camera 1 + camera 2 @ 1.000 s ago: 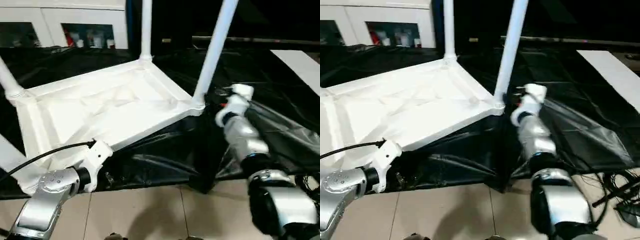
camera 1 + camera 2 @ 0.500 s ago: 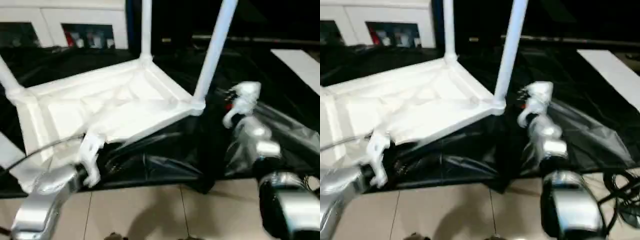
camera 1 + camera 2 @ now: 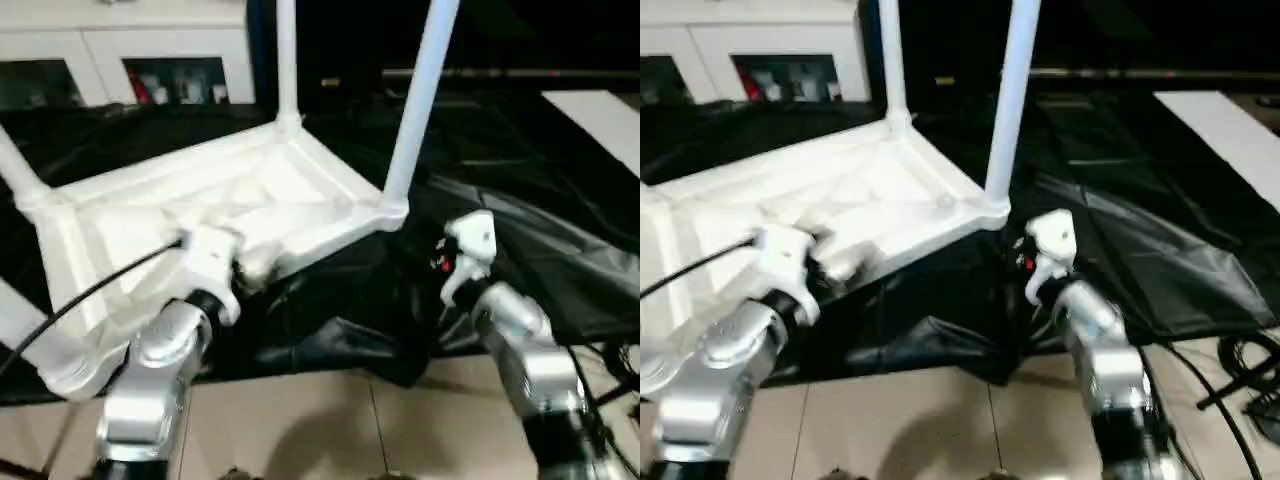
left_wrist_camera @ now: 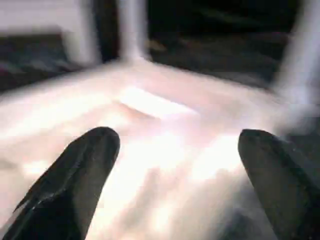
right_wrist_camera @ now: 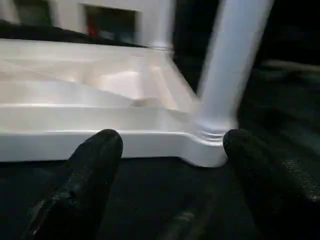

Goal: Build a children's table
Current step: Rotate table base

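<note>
The children's table lies upside down on a black sheet, its white ribbed top (image 3: 290,195) facing up. Legs stand in its corner sockets: a far leg (image 3: 287,60), a near right leg (image 3: 418,110) and a left leg (image 3: 15,165). Another leg (image 3: 25,325) juts out at the near left corner. My left gripper (image 4: 178,136) is open over the top's underside near its front edge, holding nothing. My right gripper (image 5: 172,137) is open and empty, a short way in front of the near right leg's socket (image 5: 210,135).
The black sheet (image 3: 520,200) covers a work table under and around the children's table. Pale floor tiles (image 3: 330,430) lie in front. White cabinets (image 3: 130,50) stand at the back left, a white panel (image 3: 600,115) lies at the far right, and cables (image 3: 1240,370) trail at the right.
My left arm has swung up and forward, from below the top's front edge to over its underside. My right arm has drawn back from the near right leg.
</note>
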